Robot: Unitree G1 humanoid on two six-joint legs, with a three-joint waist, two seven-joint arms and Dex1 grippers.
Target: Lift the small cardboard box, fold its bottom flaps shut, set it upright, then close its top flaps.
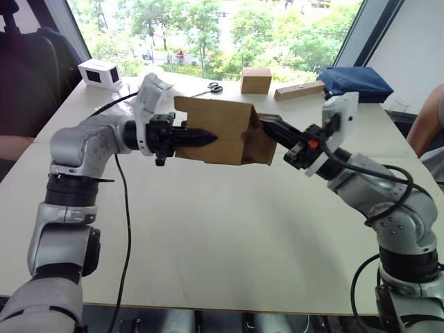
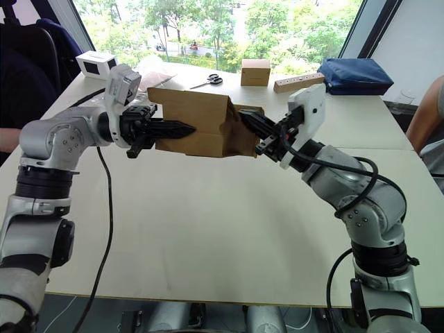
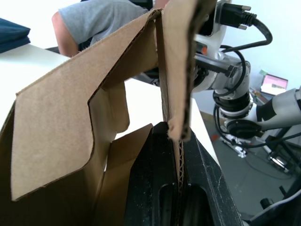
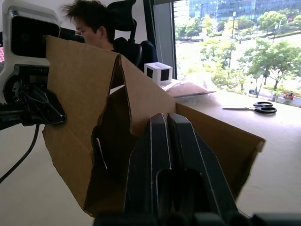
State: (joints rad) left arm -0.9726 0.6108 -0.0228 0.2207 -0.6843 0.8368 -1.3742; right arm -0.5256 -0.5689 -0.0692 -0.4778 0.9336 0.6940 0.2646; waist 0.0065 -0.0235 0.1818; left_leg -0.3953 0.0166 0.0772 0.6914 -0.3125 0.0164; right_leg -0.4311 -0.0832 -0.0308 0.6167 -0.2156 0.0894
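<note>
The small cardboard box (image 1: 220, 129) hangs clear of the table (image 1: 229, 229), a little above the middle of the head views, carried lying on its side between the two arms; the left end effector (image 1: 196, 137) comes in from the left and, in its wrist view, has its black fingers (image 3: 164, 188) pinched together on the raw corrugated edge of one wall, so it is clamped on the box; the right end effector (image 2: 251, 126) reaches in from the right at the open end, its fingers (image 4: 164, 165) pressed tight together with no gap and lying among the loose flaps, though whether any card is trapped between them I cannot make out; the top flaps (image 3: 61, 117) stand splayed and unfolded, one a wide tongue with tapered corners. I judge the box very light and empty, so weight is no trouble; the trouble is that single-wall board is stiff along its flutes but buckles and parallelograms readily, and the flaps swing freely on their creases; a pinch on a wall edge near a corner, where two panels brace each other, should hold best; a flap is better pushed flat near its crease than grabbed by its tip; the plain surface looks dry and fairly grippy, yet a hard squeeze would crush the edge.
</note>
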